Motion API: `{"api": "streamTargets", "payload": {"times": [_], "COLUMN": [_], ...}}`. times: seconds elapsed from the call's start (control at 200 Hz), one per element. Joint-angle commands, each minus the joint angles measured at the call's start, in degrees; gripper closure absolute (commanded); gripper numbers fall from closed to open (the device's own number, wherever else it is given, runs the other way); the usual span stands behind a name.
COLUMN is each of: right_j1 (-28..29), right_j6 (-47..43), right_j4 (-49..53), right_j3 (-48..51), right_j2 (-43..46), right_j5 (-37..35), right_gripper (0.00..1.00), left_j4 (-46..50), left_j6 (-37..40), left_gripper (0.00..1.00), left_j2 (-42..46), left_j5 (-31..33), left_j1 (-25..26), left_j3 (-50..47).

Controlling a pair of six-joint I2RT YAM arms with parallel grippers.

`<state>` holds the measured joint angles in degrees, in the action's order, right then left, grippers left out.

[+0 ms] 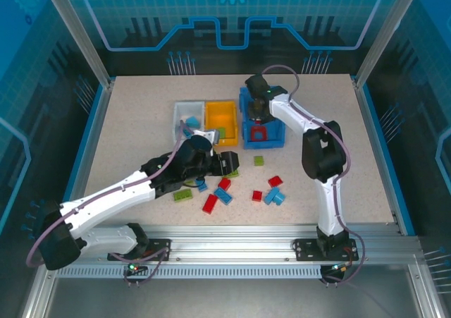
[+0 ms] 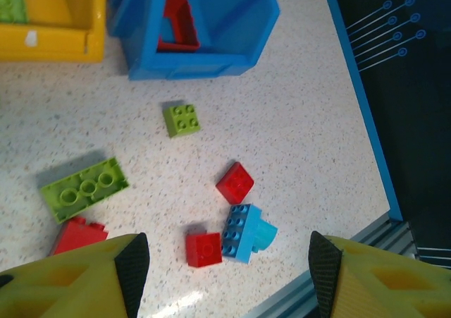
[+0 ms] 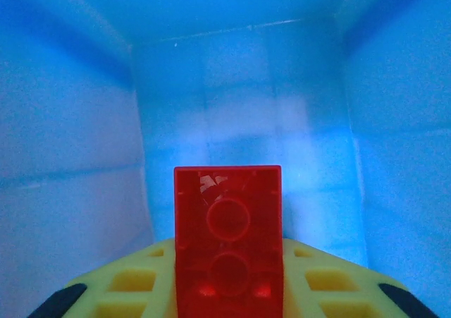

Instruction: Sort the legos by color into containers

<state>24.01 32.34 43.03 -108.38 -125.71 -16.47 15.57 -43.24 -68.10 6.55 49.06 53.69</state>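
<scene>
Red brick (image 3: 227, 240), glossy, two round studs showing, is clamped in the right pincer (image 1: 257, 115), high over the floor of the blue bin (image 3: 70, 156) with its smooth plastic walls. Left pincer (image 2: 227, 265) is released, jaws spread wide above the speckled counter (image 2: 303, 142). Loose on the counter: long olive brick (image 2: 84, 188) with three rings, olive square (image 2: 182, 118), red square (image 2: 235, 182), light-blue studded brick (image 2: 243, 232).

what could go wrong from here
The right jaws hold a red brick high over the blue bin's floor; let go from there, it may bounce. The left jaws stand open high above the table, away from the small red brick and the light blue brick; closing there would catch nothing.
</scene>
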Motion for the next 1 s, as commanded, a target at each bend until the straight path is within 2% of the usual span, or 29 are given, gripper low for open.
{"api": "streamTargets", "payload": {"times": [0.0,0.17,0.325,0.52,0.65,0.72,0.795,0.855,0.995], "right_j1": [-1.7,-2.1,-2.0,-0.3,1.9,3.7,6.2,9.1,16.9], "right_j6": [-0.2,-1.2,-1.6,-1.9,-1.9,-1.6,-1.7,-3.1,-7.2], "right_j4": [5.1,6.5,5.8,4.4,3.0,0.6,-4.8,-11.7,-30.6], "right_j3": [-5.4,-8.7,-8.1,-6.5,-3.1,1.9,10.8,20.8,45.3], "right_j2": [-4.3,-6.6,-3.4,6.1,14.6,20.7,28.8,36.6,54.4], "right_j5": [3.5,5.3,5.5,3.8,0.6,-0.8,-1.6,-1.4,3.8], "right_gripper": [0.65,0.54,0.43,0.44,0.44,0.44,0.41,0.38,0.3], "left_j4": [-2.3,1.2,6.9,17.1,20.9,20.1,19.4,18.5,14.7], "left_j6": [3.1,3.2,3.3,4.4,2.5,2.0,1.7,0.8,-2.9], "left_gripper": [0.35,0.35,0.35,0.33,0.31,0.3,0.29,0.28,0.27], "left_j2": [-2.1,-2.9,-1.1,0.9,0.5,-0.6,-3.7,-7.3,-16.8], "left_j5": [4.6,7.8,11.5,16.7,12.8,10.4,10.8,11.9,13.6], "left_j1": [1.4,2.1,2.1,0.8,-4.8,-7.1,-7.8,-8.0,-8.6], "left_j3": [3.4,5.0,5.3,5.5,3.8,2.8,3.4,4.3,6.8]}}
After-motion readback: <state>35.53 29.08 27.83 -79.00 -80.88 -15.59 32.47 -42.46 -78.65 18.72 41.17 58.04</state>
